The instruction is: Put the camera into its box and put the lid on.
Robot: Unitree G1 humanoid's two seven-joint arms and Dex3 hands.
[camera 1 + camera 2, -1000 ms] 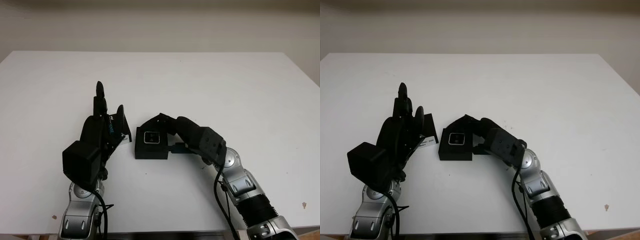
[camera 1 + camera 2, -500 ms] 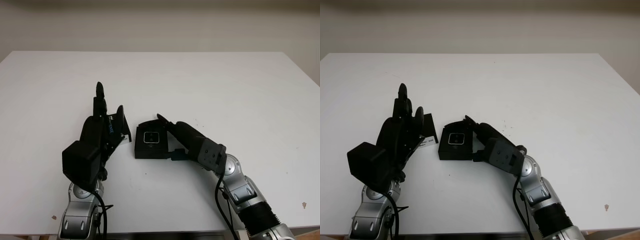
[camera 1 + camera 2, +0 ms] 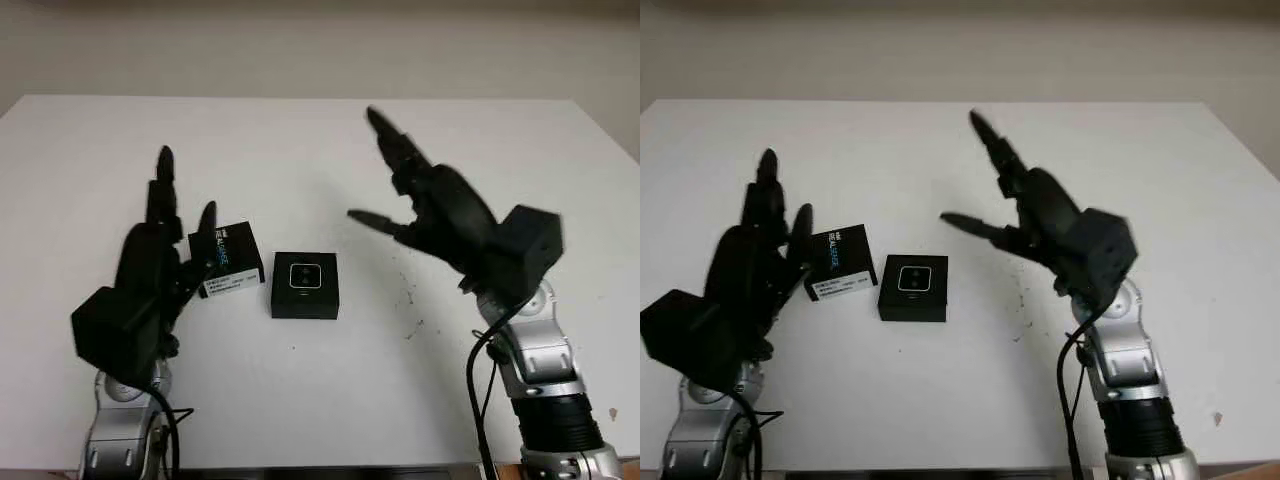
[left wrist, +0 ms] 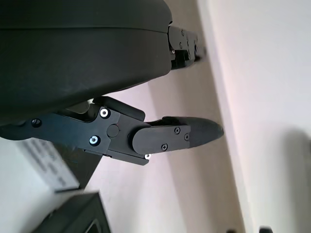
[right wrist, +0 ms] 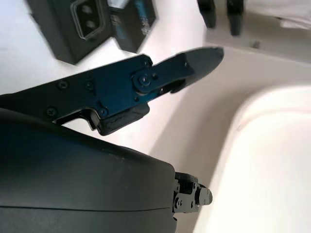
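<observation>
Two black pieces lie side by side near the middle of the table, somewhat toward its near edge. The box sits flat with the camera already seated in it, lens face up. Just beside it, toward the left edge and a little apart, lies the lid, its printed label showing.

Left hand hovers over the lid's left side, open, holding nothing; we cannot tell whether a fingertip touches the lid. Right hand is raised above the table to the right of the box, open, empty, well apart from both pieces.

We judge the lid to be light, stiff card or thin plastic, smooth and likely slippery on the bare table, so it may skate when nudged. Best hold looks to be across two opposite side walls, not on the flat top. The box should be steadied while the lid goes down squarely; a tilted lid would likely jam at one corner.
</observation>
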